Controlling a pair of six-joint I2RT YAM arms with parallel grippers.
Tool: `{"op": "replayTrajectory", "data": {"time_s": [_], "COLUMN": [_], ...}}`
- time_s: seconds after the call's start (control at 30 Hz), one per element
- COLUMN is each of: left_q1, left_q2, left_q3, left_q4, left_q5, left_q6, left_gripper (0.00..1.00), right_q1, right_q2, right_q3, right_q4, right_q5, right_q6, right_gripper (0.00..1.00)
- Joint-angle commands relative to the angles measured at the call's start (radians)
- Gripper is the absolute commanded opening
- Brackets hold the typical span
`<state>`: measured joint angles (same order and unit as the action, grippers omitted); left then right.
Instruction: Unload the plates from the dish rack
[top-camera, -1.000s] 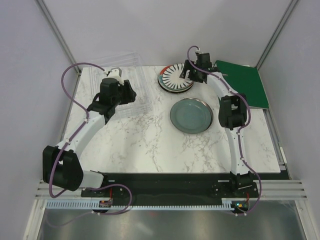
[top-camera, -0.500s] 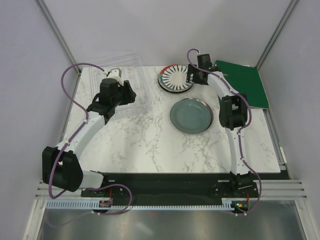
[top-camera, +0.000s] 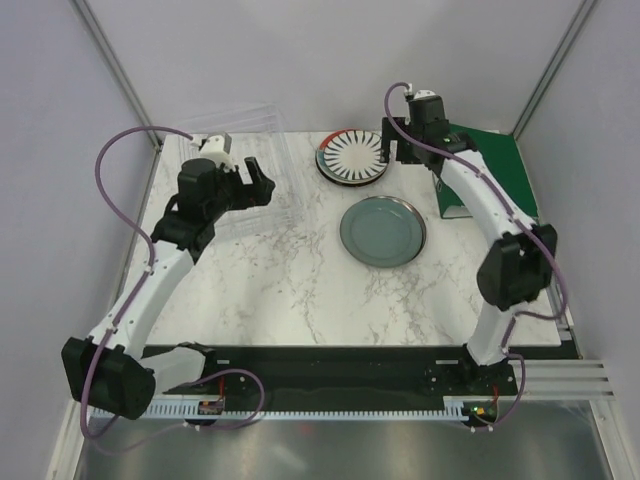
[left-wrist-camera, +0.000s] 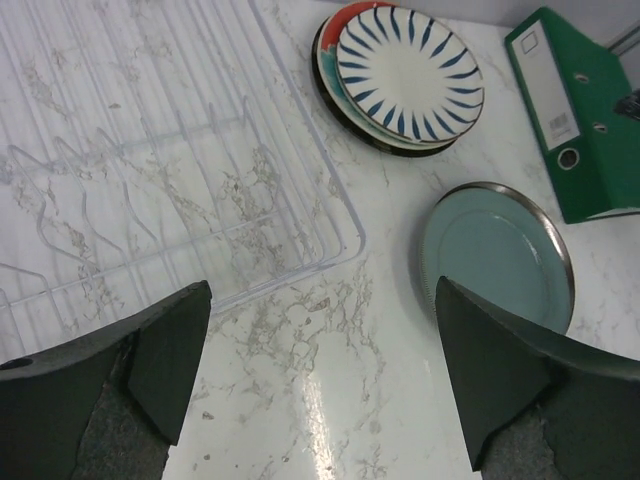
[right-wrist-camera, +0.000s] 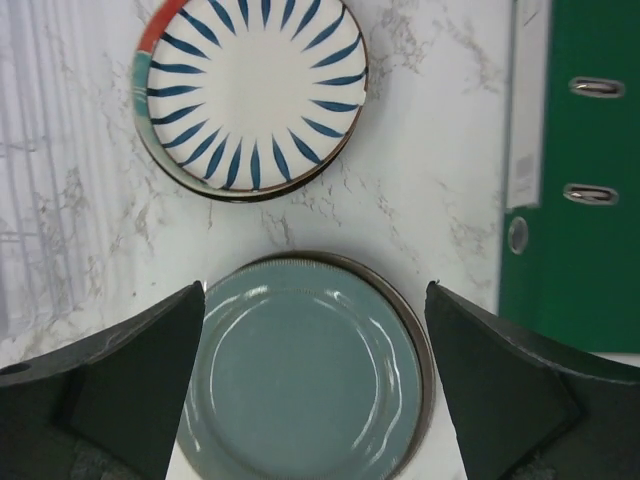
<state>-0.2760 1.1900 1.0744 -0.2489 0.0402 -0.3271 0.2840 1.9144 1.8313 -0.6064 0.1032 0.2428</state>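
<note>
Unloading appears complete: the dish rack (left-wrist-camera: 180, 170), ahead-left of the left gripper (left-wrist-camera: 322, 350), holds no plates. The striped plate (right-wrist-camera: 250, 90) tops a stack ahead of the right gripper (right-wrist-camera: 315, 375), and the teal plate (right-wrist-camera: 300, 410) lies separately just in front of it. Both grippers hover raised, jaws wide apart and empty.

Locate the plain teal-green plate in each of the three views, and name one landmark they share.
Top external: teal-green plate just right of centre.
Left wrist: teal-green plate right of centre, mid-height.
Right wrist: teal-green plate at bottom centre.
Shared landmark: the striped plate next to it, seen in all three.
</note>
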Motion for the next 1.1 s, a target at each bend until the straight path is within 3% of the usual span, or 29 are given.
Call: {"op": "replayTrajectory", "data": {"time_s": [0.0, 0.23, 0.37, 0.57, 0.8, 1.07], "left_q1": [-0.003, -0.003, -0.005, -0.005, -0.005, -0.003], "left_q2": [-0.140, -0.365, -0.432, -0.463, -0.489, -0.480], "left_q3": [0.029, -0.005, -0.034, -0.105, -0.148, -0.197], "left_q4": [-0.020, -0.035, -0.038, -0.047, -0.061, -0.084], "left_q5": [0.015, -0.086, -0.117, -0.215, -0.292, -0.325], "left_q6": [0.056, 0.095, 0.103, 0.148, 0.161, 0.137], "left_gripper": [1.00, 1.00, 1.00, 1.00, 1.00, 1.00], "right_q1": [0.067, 0.095, 0.098, 0.099, 0.101, 0.101], "right_q2": [-0.294, -0.768, -0.909, -0.989, -1.016, -0.974], "right_q3": [-0.233, -0.553, -0.685, -0.819, -0.863, -0.899], "right_q4": [0.029, 0.082, 0.088, 0.123, 0.181, 0.221], "right_q5": [0.162, 0.217, 0.228, 0.309, 0.377, 0.345], "right_q6": [-0.074, -0.051, -0.065, -0.089, -0.082, -0.045], "right_gripper": [0.98, 0.98, 0.98, 0.98, 0.98, 0.98]}}
